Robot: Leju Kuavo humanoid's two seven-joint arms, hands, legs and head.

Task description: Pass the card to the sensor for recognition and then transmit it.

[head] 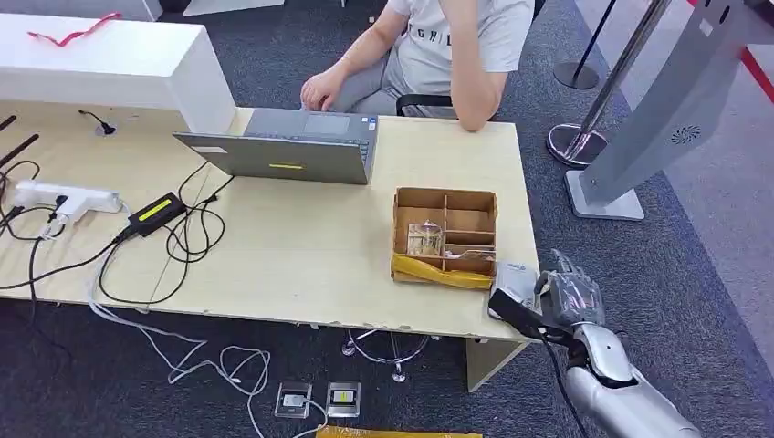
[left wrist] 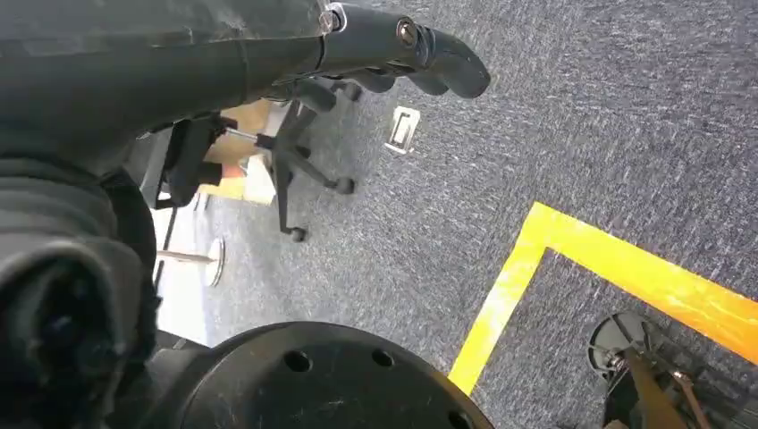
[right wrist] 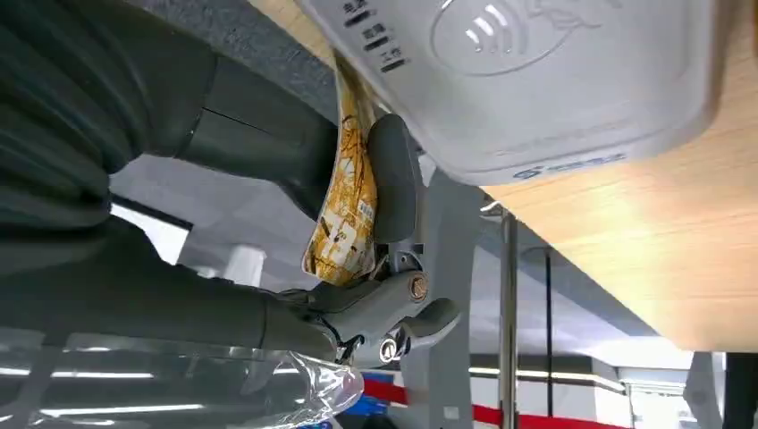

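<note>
The right hand (head: 568, 297) pinches the card (right wrist: 344, 192) between thumb and fingers, at the table's (head: 301, 255) five o'clock corner. The card's long axis runs across the hand, one end just beside the white sensor (right wrist: 536, 80). A cardboard box (head: 444, 235) sits at the sensor's eleven o'clock. The left hand (left wrist: 393, 54) hangs over carpet, fingers open, holding nothing.

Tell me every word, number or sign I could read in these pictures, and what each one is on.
Contactless wave sign: on the white card reader.
Small dark labels beside it on the reader: too blurred to read.
Blue print along the reader's edge: too blurred.
Print on the yellow patterned card held in the right hand: too small.
Lettering on the person's grey shirt: partly hidden, unreadable.
</note>
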